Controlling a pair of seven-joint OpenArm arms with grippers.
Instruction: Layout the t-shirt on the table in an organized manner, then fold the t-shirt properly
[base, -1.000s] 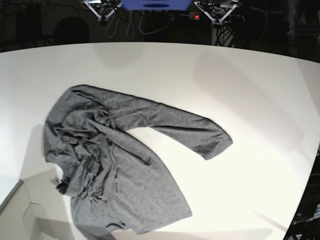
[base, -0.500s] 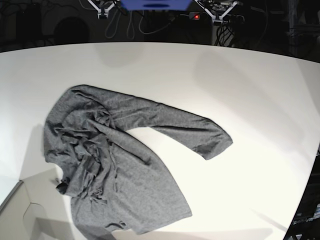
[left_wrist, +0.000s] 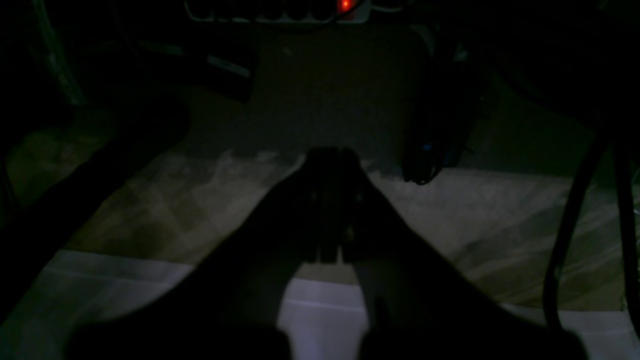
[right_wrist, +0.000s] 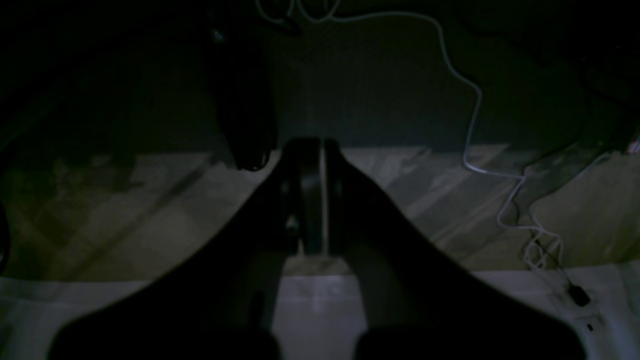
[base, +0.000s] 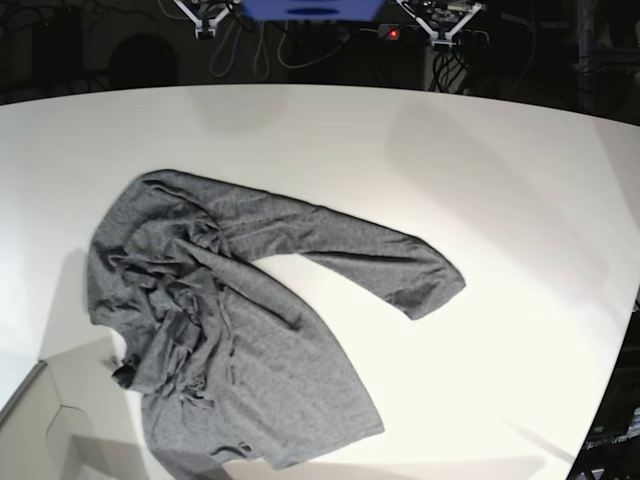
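Note:
The dark grey t-shirt (base: 230, 320) lies crumpled mostly on the left half of the white table (base: 500, 180). Its body is bunched in folds, and one long sleeve stretches right and ends well right of the middle. Both grippers hang beyond the table's far edge, well away from the shirt. In the base view my right gripper (base: 205, 15) shows at top left and my left gripper (base: 440, 20) at top right. In the dark wrist views the left gripper (left_wrist: 327, 155) and the right gripper (right_wrist: 320, 145) have their fingers pressed together, holding nothing, over the floor behind the table.
A white flat panel (base: 40, 420) juts in at the lower left corner beside the shirt's hem. A blue base (base: 310, 8), cables and a red light (base: 392, 33) sit behind the far edge. The table's edge cuts across the lower right (base: 610, 400).
Both grippers at the top edge have drawn slightly further back out of the base view. The t-shirt has not moved.

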